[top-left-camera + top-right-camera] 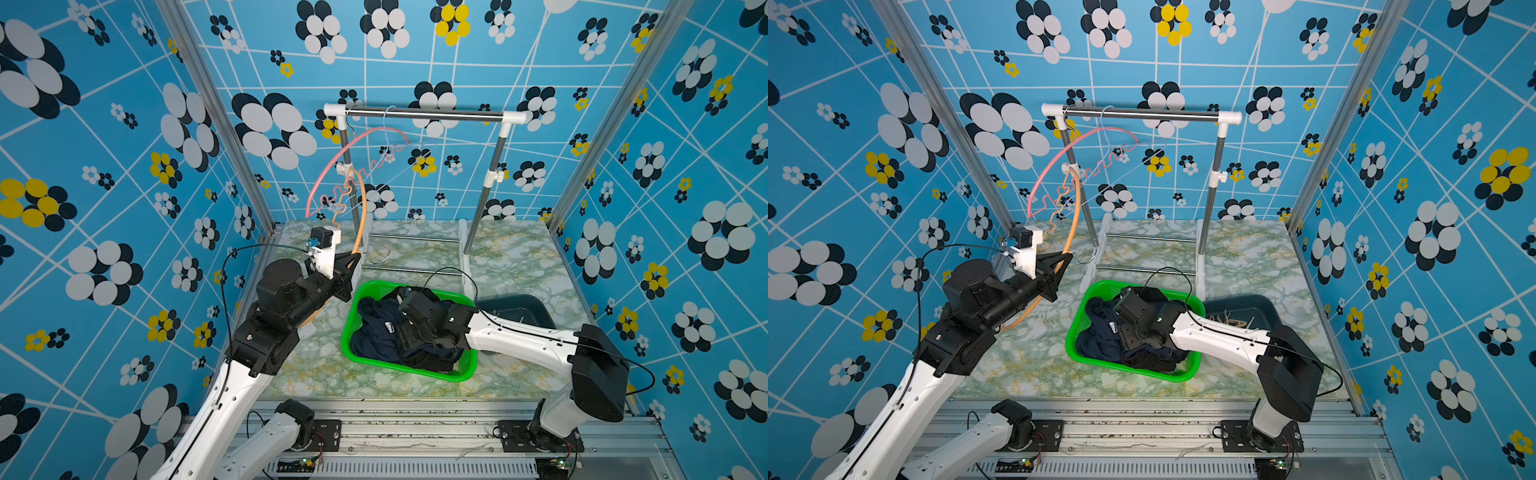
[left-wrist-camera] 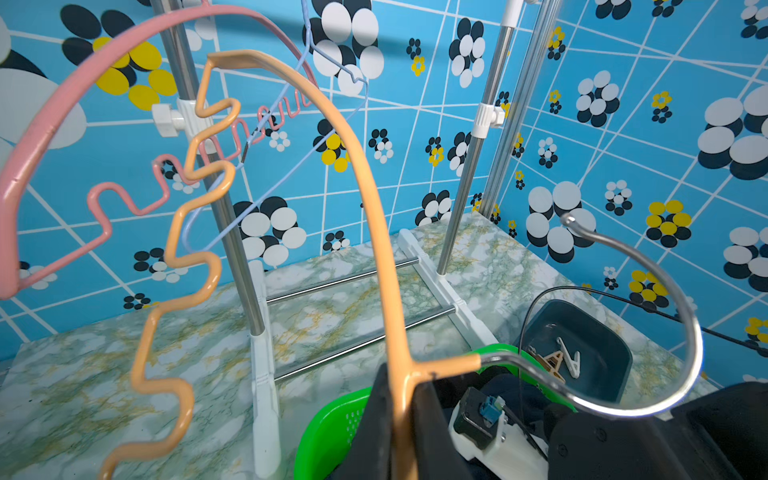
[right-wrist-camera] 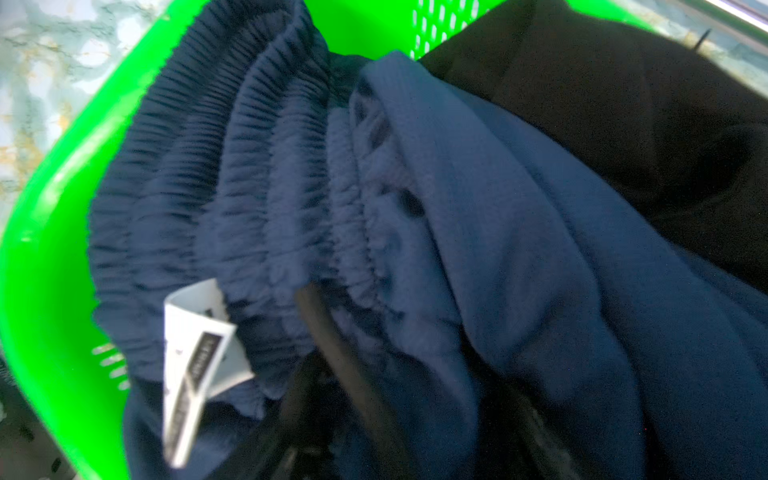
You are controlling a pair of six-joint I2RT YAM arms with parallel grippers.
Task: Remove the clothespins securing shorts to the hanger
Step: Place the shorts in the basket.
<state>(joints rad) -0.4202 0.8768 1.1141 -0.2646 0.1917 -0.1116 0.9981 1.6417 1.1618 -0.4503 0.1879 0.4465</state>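
The left hand (image 1: 354,255) clamps a bare orange plastic hanger (image 2: 449,365) by its neck; limp navy shorts (image 3: 270,187) lie in a green basket (image 1: 347,324) under the right hand (image 1: 405,332), its spread unclear; light, springy white and tan clothespins (image 2: 567,359), likely best pinched by their tails, sit in a dark bin (image 2: 602,328).

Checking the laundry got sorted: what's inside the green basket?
Navy shorts with a white label and black shorts lie bunched in the green basket. Whatever lies beneath the fabric is covered.
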